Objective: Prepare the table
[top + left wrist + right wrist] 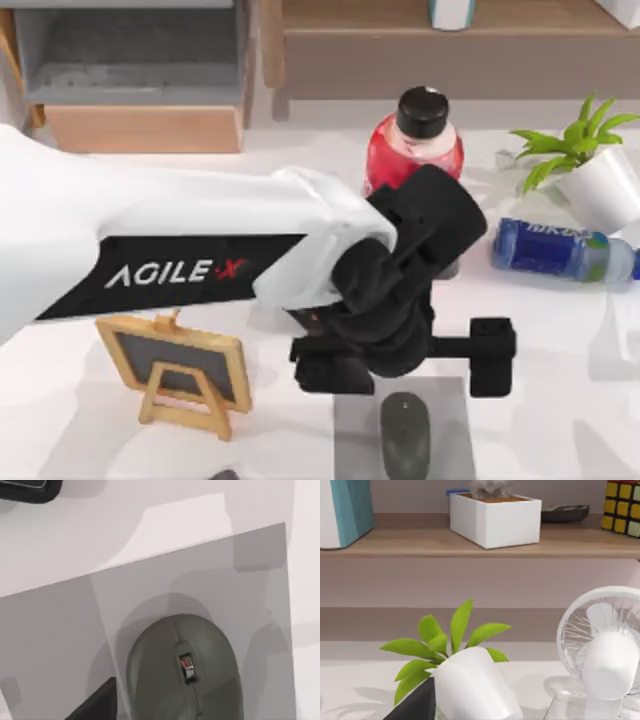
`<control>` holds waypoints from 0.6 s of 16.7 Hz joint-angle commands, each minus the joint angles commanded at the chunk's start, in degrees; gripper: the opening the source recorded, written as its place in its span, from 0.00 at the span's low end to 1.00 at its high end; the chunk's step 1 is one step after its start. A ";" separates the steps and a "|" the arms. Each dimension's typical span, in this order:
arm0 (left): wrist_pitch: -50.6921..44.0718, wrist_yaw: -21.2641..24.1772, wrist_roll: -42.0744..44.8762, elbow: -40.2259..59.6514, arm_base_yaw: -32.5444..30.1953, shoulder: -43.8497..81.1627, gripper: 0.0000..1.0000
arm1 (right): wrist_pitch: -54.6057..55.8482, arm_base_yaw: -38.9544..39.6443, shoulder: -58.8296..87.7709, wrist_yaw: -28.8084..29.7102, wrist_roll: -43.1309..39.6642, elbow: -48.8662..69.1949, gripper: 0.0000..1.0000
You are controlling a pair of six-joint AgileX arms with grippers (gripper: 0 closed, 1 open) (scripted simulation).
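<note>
White and matte, the table [560,330] lies under everything. My left arm reaches across its middle, and the left gripper [400,365] hangs just above a grey-green mouse [405,435] lying on a grey pad [250,580]; its fingers seem spread apart, though the arm hides much. Behind the arm stand a red bottle [415,140] and a potted plant [595,165] (tilted), with a blue bottle [560,250] lying flat. A small chalkboard easel [175,365] stands at left.

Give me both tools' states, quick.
Left tool: open, holding nothing, above the mouse.
Right tool: cannot be told.
</note>
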 joint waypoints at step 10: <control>49.36 21.71 49.74 -24.74 32.22 -6.84 1.00 | 0.00 0.00 0.00 0.00 0.00 0.00 1.00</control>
